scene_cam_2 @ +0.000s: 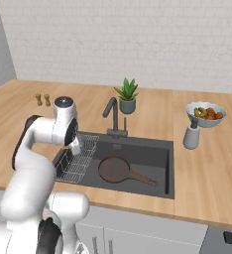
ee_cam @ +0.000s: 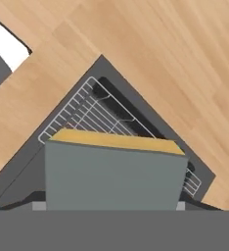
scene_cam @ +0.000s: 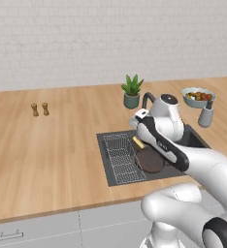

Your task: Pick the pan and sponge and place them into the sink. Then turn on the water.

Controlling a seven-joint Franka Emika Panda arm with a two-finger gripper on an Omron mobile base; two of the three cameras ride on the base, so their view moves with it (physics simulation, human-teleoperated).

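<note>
Hand view: sponge [ee_cam: 111,174] gripped between fingers, long axis crosswise, yellow face toward sink [ee_cam: 150,115].

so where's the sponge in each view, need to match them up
Left base view: sponge, a yellow sliver beside the arm, above the wire rack in the sink.
Right base view: only a yellowish speck at the hand, over the rack.
Hand view: large grey-green block with a yellow edge, low centre.
Shared landmark: the wire rack at the sink's end.
</note>
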